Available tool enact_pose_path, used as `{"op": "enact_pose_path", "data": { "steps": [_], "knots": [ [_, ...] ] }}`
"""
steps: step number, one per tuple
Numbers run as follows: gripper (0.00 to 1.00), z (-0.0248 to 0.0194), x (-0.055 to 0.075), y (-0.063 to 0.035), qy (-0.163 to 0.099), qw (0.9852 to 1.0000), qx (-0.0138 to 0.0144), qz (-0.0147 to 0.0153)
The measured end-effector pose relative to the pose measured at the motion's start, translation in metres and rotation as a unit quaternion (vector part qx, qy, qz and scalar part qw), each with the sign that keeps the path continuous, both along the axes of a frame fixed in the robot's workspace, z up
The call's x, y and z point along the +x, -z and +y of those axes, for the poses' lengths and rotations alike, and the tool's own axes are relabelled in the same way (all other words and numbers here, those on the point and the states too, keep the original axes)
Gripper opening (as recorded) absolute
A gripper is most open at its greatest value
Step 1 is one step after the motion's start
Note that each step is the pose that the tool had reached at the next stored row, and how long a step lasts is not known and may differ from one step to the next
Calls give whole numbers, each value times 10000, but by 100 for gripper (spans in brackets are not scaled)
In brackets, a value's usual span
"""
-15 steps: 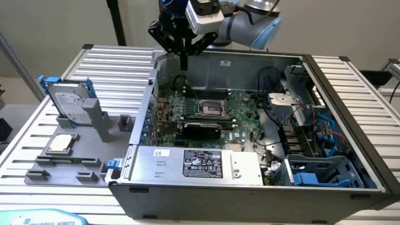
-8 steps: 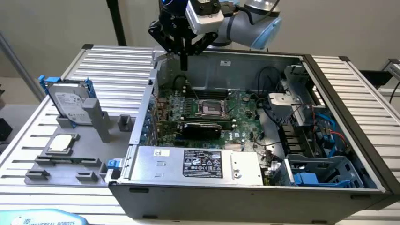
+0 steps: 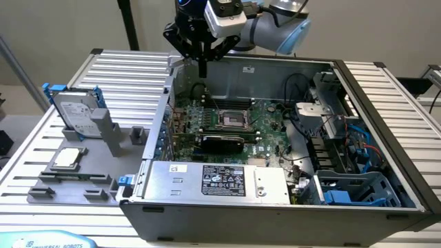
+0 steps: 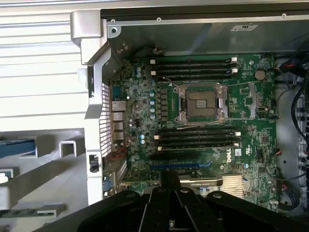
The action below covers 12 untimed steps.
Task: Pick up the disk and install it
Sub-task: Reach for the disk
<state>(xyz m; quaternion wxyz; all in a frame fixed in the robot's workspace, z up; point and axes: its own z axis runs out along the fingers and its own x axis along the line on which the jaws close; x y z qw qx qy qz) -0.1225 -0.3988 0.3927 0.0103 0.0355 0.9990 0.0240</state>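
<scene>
The claw (image 3: 203, 70) is hanging pressed together and empty over the circuit board in the open computer case (image 3: 276, 217), while the disk (image 3: 77, 111) is standing on edge in a grey stand (image 3: 103, 129) outside the case, well apart from the claw. I am judging the disk stiff, fairly heavy, slick on its metal face and sensitive to knocks. I am therefore favouring a hold across its blue-framed long edges.

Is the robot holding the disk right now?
No, the disk stands in its grey holder, while the end effector hangs over the open computer case.
</scene>
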Motion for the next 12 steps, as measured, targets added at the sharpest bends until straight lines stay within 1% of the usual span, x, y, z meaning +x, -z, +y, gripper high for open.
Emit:
{"op": "enact_pose_path", "data": {
  "steps": [1, 12],
  "knots": [
    [11, 0, -26, 0, 0, 10000, 0, 1],
    [11, 0, -527, 1, -1, 10000, 0, 0]
  ]
}}
